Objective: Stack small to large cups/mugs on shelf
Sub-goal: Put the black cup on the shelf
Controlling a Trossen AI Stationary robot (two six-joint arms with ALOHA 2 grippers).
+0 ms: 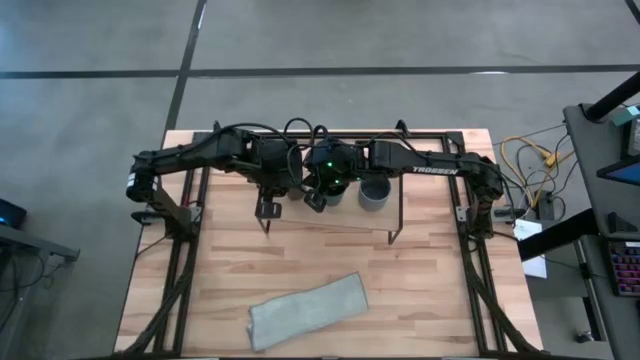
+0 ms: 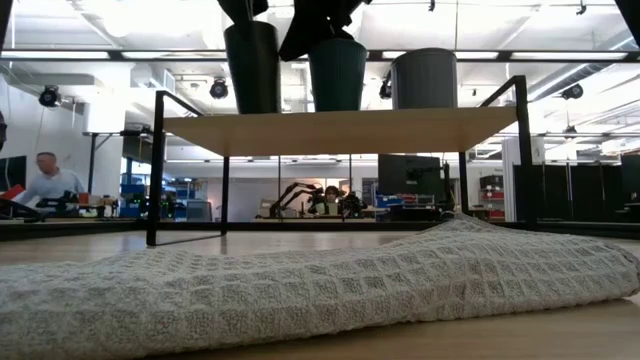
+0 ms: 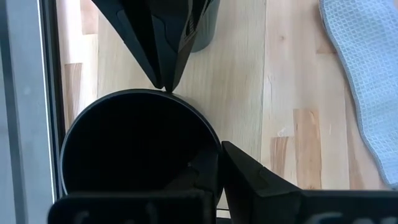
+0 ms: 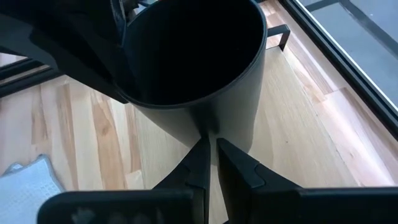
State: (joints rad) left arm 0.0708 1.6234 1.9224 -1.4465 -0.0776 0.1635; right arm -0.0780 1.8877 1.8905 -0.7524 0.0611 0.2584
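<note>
My right gripper (image 4: 208,163) is against the dark cup's (image 4: 205,74) outer wall, seemingly shut; the cup stands upright on the shelf (image 2: 340,130) directly ahead.

We see even, bright overhead light on the worktop (image 1: 420,290), with soft, faint shadows. In the low view, ceiling lamps glare white, the cups (image 2: 338,72) stand dark against them, and the near cloth (image 2: 300,290) is slightly soft.
</note>
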